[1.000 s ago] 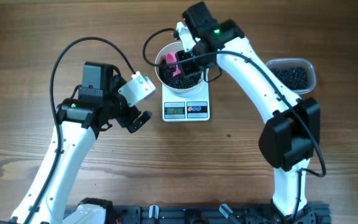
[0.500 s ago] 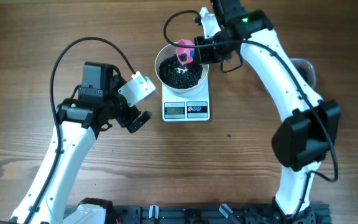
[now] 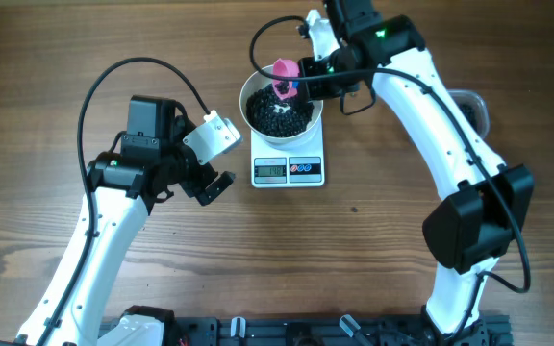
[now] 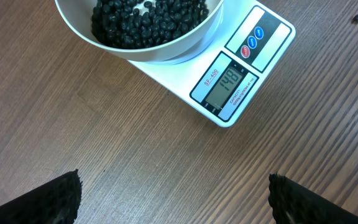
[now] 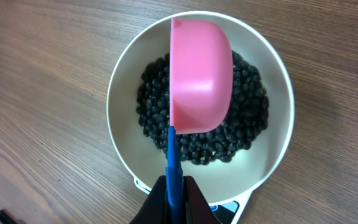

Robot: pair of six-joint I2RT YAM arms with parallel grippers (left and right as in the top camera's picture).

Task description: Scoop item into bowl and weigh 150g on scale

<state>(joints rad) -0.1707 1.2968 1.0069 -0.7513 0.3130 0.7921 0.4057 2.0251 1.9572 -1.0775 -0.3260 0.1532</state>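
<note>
- The right gripper (image 5: 176,194) is closed tight on the blue handle (image 5: 173,158) of the pink scoop (image 5: 201,74).
- The scoop hangs over the bowl (image 5: 122,74) with its outer shell towards the wrist camera. Some beans are still left inside it.
- The left gripper (image 4: 176,200) is spread wide and holds nothing. It hovers over bare wood to the left of the scale (image 4: 263,34), apart from it.
- The beans (image 5: 248,106) lie heaped in the bowl, which sits on the scale. More are in the clear tub (image 3: 479,108), half hidden behind the right arm.
- The display (image 4: 224,81) appears to read just under the target, though the last digit is uncertain.
- Judgement: the step in hand is the final top-up.
- Add only a few beans per pass, tipping the scoop slowly from low over the heap.
- Keep the scoop off the rim and the heap, since any contact would falsify the reading.
- Let the digits settle before judging.
- Risk: a full scoop would overshoot and beans would have to be taken back out.
</note>
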